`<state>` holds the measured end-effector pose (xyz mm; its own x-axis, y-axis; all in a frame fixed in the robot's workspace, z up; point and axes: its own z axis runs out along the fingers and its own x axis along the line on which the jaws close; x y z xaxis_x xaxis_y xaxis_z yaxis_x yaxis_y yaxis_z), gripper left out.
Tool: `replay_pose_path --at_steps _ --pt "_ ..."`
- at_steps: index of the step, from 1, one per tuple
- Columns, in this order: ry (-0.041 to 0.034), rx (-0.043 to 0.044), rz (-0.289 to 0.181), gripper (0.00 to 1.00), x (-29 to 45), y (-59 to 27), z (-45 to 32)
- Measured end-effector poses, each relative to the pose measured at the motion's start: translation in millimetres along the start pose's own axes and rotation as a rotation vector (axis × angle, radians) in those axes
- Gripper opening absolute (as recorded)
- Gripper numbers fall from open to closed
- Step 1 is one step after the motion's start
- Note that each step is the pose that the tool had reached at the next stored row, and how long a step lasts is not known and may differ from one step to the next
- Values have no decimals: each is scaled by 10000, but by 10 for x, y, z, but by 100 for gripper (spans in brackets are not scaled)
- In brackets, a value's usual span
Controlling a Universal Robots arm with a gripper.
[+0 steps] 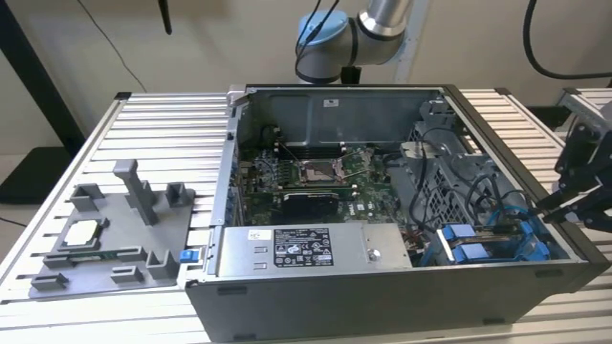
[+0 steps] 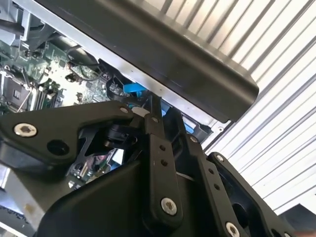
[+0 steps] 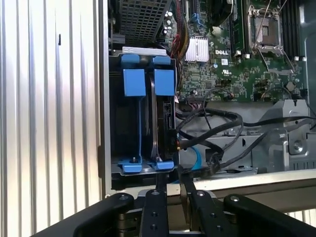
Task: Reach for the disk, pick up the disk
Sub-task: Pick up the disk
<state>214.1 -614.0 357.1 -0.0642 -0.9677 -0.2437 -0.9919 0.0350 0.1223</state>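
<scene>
Closest to you in both wrist views is the gripper [image 3: 172, 178], its black linkage and bolted fingers [image 3: 154, 212] poised over the rim of the open computer case [image 1: 383, 301]. The fingers stand narrow, with a slim gap between the tips and nothing clamped in it.

Just inside that rim sits the disk [image 3: 164, 81], on edge in the drive bay [image 3: 116, 123] at the case's corner. You see it by its blue carrier frame. The fingertips line up with its near end, just beside it, and you cannot tell whether they touch it. A second blue carrier [image 3: 133, 81] stands in the same bay, between the disk and the case's side wall.

Deeper in the case you see black cables [image 3: 212, 123], then the green motherboard [image 3: 222, 74]. In the exterior view the grey power supply [image 1: 297, 247] lies along the case's near wall, beside the bay.

The case rests on a slatted table [image 1: 163, 122]. A grey fixture tray [image 1: 96, 283] lies on the table, on the side of the case away from the gripper. The arm [image 1: 368, 29] rises behind the case.
</scene>
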Motion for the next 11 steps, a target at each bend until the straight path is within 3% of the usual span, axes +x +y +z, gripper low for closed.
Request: replay_pose_path --at_steps 6,11 --pt "-186 -5 22 100 8 9 29" --pt "-418 -12 43 100 13 18 47"
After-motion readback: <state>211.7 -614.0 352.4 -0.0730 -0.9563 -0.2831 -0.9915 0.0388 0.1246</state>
